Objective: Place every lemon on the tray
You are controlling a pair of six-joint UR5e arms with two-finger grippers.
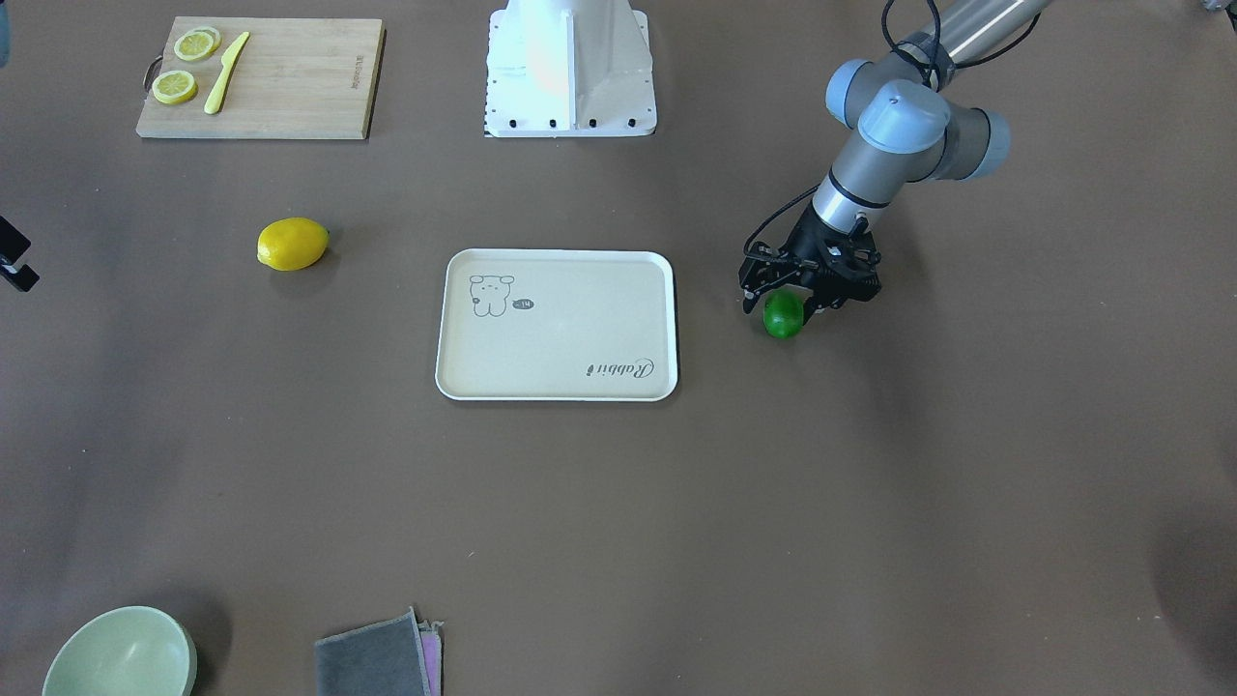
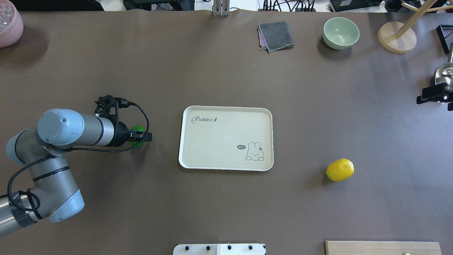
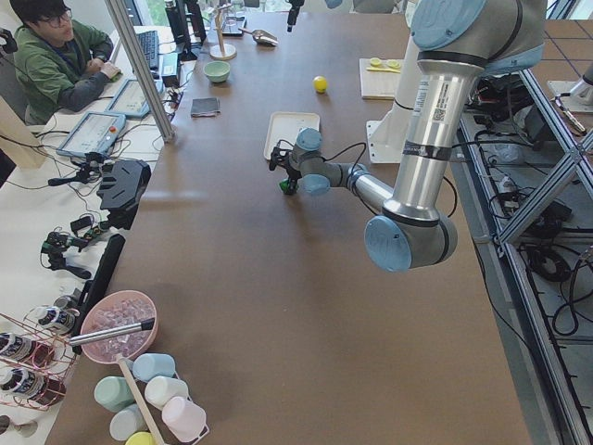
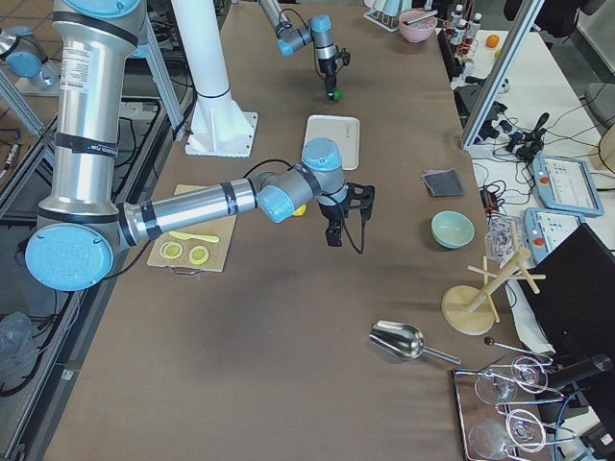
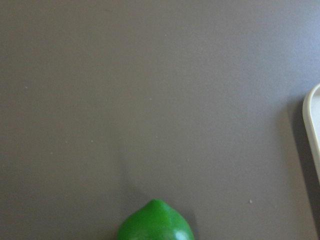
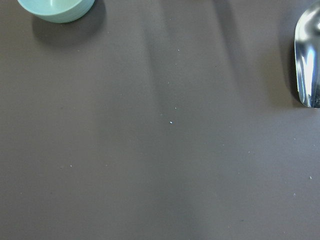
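The green lemon [image 1: 784,316] lies on the brown table to the right of the cream tray [image 1: 570,338] in the front view. My left gripper [image 1: 783,304] points down over it, its jaws apart on either side of the fruit. In the left wrist view the green lemon [image 5: 156,223] is at the bottom edge and the tray's rim [image 5: 312,135] at the right. The yellow lemon [image 1: 292,243] lies on the table, on the tray's other side. My right gripper [image 1: 12,259] is at the view's left edge with its black fingertips apart, holding nothing.
A wooden cutting board [image 1: 290,82] with lemon slices [image 1: 196,44] and a yellow knife [image 1: 226,72] lies near the robot base [image 1: 570,68]. A green bowl [image 2: 340,32], grey cloth [image 2: 276,35], wooden stand [image 2: 396,37] and metal scoop [image 6: 307,60] are on the far side.
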